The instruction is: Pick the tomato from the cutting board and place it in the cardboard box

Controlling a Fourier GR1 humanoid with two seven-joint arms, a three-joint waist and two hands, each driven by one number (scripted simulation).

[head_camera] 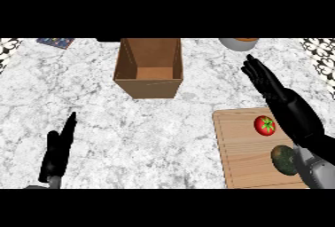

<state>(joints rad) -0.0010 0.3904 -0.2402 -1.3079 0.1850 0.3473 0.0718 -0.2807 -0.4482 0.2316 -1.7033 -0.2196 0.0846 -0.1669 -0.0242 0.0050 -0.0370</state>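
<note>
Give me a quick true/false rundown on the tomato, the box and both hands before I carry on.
1. The tomato lies on the cutting board. True.
2. The tomato is inside the cardboard box. False: the box shows only its bare bottom.
3. The right hand is curled round the tomato. False: its fingers are straight and it holds nothing.
4. The left hand is open, at the view's lower left. True.
5. A dark green avocado shares the board with the tomato. True.
6. The box stands on the cutting board. False: it stands on the counter, apart from the board.
</note>
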